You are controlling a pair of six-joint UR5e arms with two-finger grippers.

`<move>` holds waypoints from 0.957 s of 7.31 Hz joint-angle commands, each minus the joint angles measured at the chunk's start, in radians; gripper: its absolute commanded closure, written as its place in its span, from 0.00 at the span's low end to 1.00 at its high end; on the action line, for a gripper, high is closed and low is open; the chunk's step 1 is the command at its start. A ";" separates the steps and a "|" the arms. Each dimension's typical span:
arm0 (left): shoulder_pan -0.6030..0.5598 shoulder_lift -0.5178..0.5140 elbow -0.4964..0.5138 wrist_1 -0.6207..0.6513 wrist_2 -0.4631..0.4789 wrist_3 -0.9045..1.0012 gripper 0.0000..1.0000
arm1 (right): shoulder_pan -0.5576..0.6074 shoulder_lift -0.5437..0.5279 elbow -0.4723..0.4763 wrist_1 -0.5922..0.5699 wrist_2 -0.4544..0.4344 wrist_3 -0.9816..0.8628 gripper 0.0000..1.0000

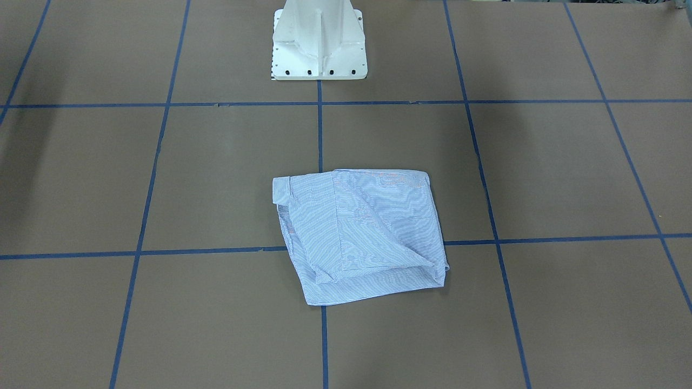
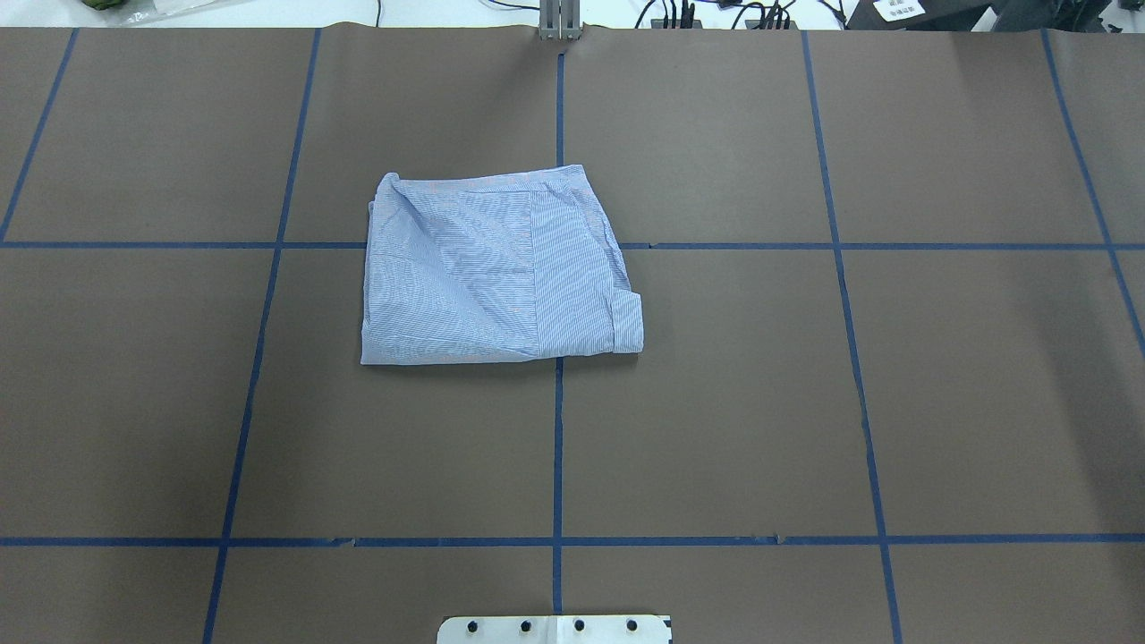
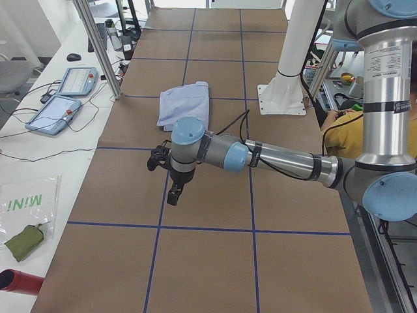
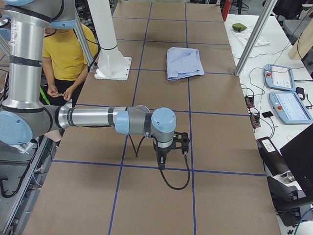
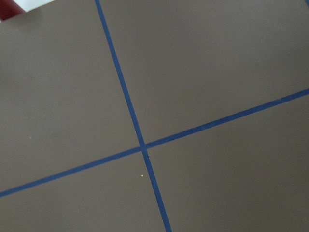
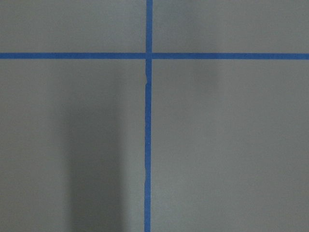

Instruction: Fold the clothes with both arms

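Shirt (image 2: 487,268) lies folded in a rough square near the middle of the worktop (image 2: 805,402), a bit toward the side of the left arm (image 3: 280,160). It and the right arm (image 4: 93,117) hang well apart from the shirt, at opposite ends. Whether their jaws are wide or narrow, I cannot tell.

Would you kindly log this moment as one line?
light blue striped shirt: folded, flat on brown table | left gripper: off shirt, jaws unclear | right gripper: off shirt, jaws unclear
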 commanded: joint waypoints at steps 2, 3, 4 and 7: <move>-0.043 -0.001 -0.010 0.199 -0.018 0.141 0.00 | -0.001 -0.013 -0.008 0.006 0.003 -0.001 0.00; -0.059 0.008 0.000 0.237 -0.072 0.155 0.00 | -0.001 -0.013 -0.008 0.008 0.004 -0.003 0.00; -0.059 0.005 -0.012 0.248 -0.086 0.153 0.00 | -0.001 -0.013 -0.010 0.006 0.006 -0.003 0.00; -0.059 -0.007 0.019 0.226 -0.086 0.143 0.00 | -0.001 -0.014 -0.013 0.008 0.018 -0.015 0.00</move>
